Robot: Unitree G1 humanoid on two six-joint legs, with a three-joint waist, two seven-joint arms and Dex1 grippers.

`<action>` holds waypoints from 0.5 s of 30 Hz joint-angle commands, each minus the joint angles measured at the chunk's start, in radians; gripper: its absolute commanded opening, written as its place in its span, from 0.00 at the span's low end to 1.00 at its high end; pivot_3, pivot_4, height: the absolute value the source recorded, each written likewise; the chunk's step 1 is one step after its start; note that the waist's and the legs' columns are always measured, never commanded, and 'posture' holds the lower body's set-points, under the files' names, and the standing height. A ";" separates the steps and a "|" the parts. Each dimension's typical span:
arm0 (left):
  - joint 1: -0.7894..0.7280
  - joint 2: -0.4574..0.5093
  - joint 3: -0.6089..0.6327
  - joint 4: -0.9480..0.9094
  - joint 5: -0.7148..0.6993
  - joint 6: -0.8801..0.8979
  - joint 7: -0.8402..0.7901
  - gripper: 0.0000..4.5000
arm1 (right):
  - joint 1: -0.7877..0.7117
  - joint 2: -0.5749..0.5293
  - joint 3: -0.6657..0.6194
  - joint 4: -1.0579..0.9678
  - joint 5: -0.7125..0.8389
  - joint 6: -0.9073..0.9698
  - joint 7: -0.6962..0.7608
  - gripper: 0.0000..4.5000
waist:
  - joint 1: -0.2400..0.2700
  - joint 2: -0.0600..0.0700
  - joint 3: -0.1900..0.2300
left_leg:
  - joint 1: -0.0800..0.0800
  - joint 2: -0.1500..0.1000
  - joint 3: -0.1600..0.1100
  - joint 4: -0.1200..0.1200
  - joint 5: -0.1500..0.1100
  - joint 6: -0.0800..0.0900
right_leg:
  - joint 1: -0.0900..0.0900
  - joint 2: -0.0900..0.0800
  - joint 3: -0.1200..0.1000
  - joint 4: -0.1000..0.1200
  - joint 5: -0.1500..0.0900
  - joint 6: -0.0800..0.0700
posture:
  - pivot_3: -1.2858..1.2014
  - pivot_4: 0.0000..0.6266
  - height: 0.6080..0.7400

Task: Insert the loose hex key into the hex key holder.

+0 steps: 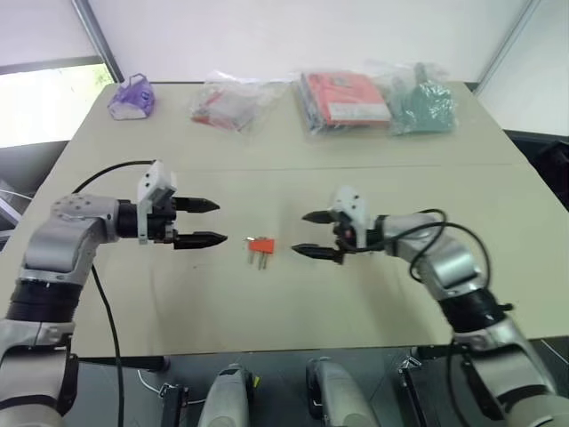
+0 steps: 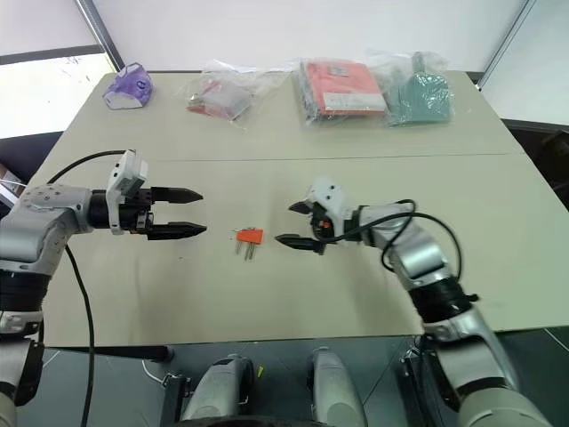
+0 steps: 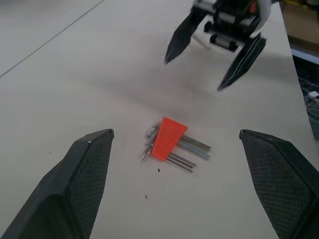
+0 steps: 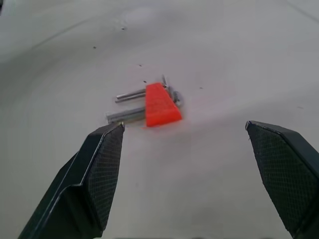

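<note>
Both end effectors flank the holder

We hold the left end effector and right end effector wide, empty (loose key not distinguishable), bracketing it on the bench.

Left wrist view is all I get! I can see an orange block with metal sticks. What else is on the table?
Observer: Far behind the hex key holder, along the table's back edge, lie plastic bags: a purple one, a clear one, one holding a red packet and a green one.
Operator: Where are the robot's hands?
Observer: The left gripper and the right gripper face each other, one on each side of the holder, both open, neither touching it.
Operator: Is a key lying loose?
Observer: I can't tell. The right wrist view shows metal keys bunched at the block, none clearly apart.
</note>
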 commanded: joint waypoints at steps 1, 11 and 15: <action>0.024 0.021 0.045 -0.079 -0.034 0.024 0.017 0.94 | -0.047 0.046 0.016 0.111 -0.056 -0.122 0.017 0.90 | 0.000 0.000 0.000 | 0.000 0.000 0.000 0.001 0.000 0.000 | 0.000 0.000 0.000 0.000 0.000 0.000 | 0.52 0.24 1.00; 0.112 -0.017 0.116 -0.167 -0.069 0.052 0.154 0.94 | -0.129 0.166 0.040 0.399 -0.188 -0.374 0.031 0.90 | -0.004 0.000 0.000 | 0.002 0.002 0.000 0.002 0.000 0.000 | 0.001 0.002 0.001 0.001 0.001 -0.001 | 0.52 0.24 1.00; 0.126 -0.021 0.121 -0.178 -0.076 0.054 0.178 0.94 | -0.131 0.193 0.038 0.420 -0.205 -0.394 0.029 0.90 | -0.004 0.000 0.000 | 0.003 0.003 0.000 0.001 0.000 0.000 | 0.001 0.004 0.001 0.002 0.001 -0.001 | 0.52 0.24 1.00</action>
